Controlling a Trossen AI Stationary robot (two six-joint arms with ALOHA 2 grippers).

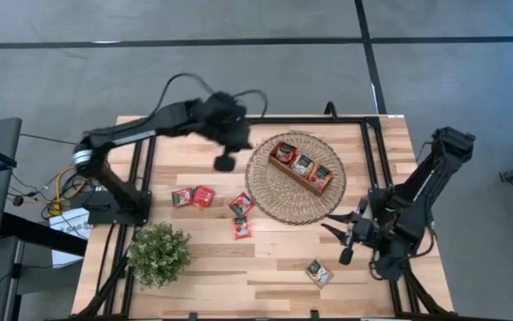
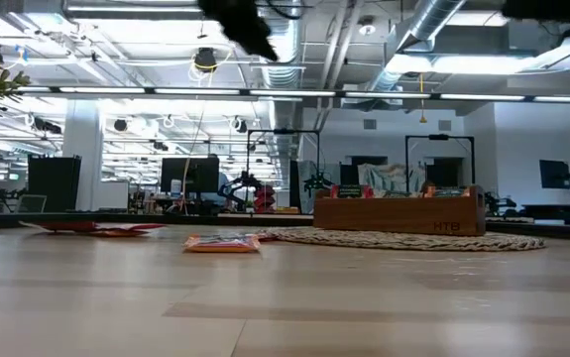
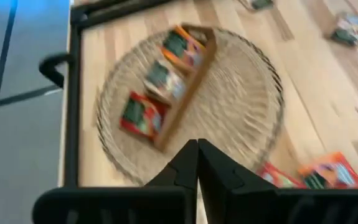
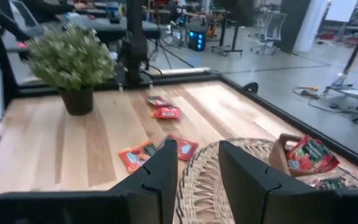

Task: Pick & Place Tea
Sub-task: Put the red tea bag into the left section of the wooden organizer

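A long wooden tray (image 1: 319, 188) lies on a round woven mat (image 1: 278, 203) at the table's far middle, with tea sachets (image 3: 140, 117) standing in its three compartments. More tea sachets (image 1: 202, 195) lie flat on the table near the mat's left side, and one (image 1: 318, 272) lies at the near right. My left gripper (image 1: 225, 163) hangs shut in the air left of the mat, holding nothing (image 3: 197, 149). My right gripper (image 1: 338, 239) stands open just off the mat's near right edge, pointing left, with nothing between its fingers (image 4: 197, 165).
A potted green plant (image 1: 160, 252) stands at the near left of the table. A black frame rail (image 1: 363, 160) runs along the table's edges. Bare wood lies between the plant and the near-right sachet.
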